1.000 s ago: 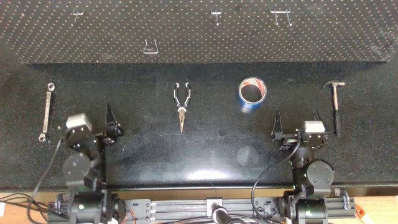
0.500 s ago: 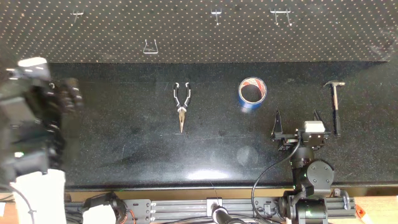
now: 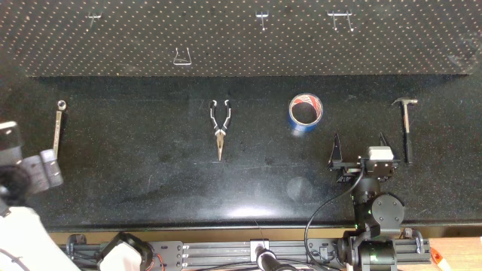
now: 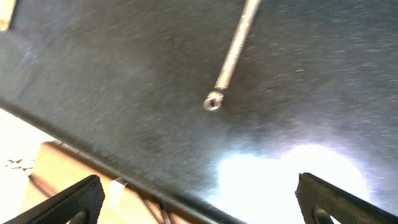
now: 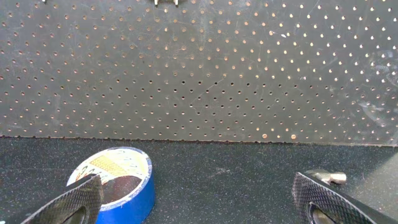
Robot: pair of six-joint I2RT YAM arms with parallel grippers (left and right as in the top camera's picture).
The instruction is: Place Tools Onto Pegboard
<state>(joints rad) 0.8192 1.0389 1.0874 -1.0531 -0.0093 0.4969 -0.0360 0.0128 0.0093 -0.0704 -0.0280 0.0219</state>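
Seen from above, the left arm [image 3: 26, 177] sits at the far 9 o'clock edge of the black table [image 3: 151, 181]. The wrench [image 3: 57, 128] lies flat at about 1 o'clock from it, running nearly straight toward the pegboard [image 3: 241, 45]. In the left wrist view, the left gripper [image 4: 199, 202] is released, its two fingers spread wide. The wrench [image 4: 235, 50] lies on the table beyond them, touching neither, with its ring end nearest the camera.

At 3 o'clock from the wrench, near the table's middle, the pliers [image 3: 220, 128] lie with the handles at 12 o'clock and the nose at 6. At 3 o'clock from the pliers, the blue tape roll [image 3: 306, 112] rests on the table, near the pegboard's foot. The hammer [image 3: 407, 132] lies furthest toward 3 o'clock, head at 12 and handle at 6.

The right gripper [image 3: 360, 147] is well above the table between the tape and the hammer, with the tape at about 11 o'clock from it. It too is released, fingers well apart and holding nothing. The right wrist view shows the tape roll [image 5: 115, 183] beside one finger and the hammer's head by the other.

All four tools lie on the table. Four wire hooks stand bare on the pegboard: one [image 3: 93, 16] at the left, one [image 3: 181, 57] lower, and two [image 3: 261, 16] [image 3: 340, 18] further right.
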